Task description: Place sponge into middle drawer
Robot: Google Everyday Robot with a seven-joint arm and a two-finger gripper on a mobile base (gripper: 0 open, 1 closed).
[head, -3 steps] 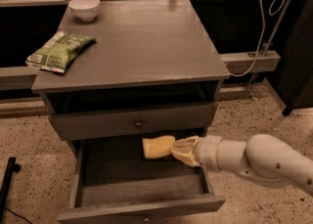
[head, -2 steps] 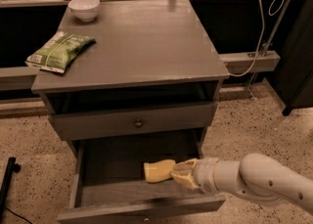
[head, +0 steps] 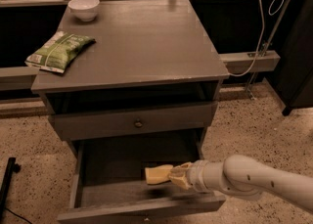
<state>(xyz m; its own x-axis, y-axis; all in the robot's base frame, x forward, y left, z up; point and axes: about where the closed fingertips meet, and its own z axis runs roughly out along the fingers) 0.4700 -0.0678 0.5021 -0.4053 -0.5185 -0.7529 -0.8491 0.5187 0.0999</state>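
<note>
Since a second ago the sponge (head: 157, 174) has come down from higher above the open middle drawer (head: 117, 165) to low over its floor. The hand (head: 176, 175) is opening at its right end. Being light, squashy foam, it likely needs only a gentle end pinch.

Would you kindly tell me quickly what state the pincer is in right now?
The pincer is opening to let go of the sponge, over the open drawer.

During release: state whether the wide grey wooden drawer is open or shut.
Open: grey drawer shows its dark floor; gripper is letting go of pale-yellow foam sponge over it.
</note>
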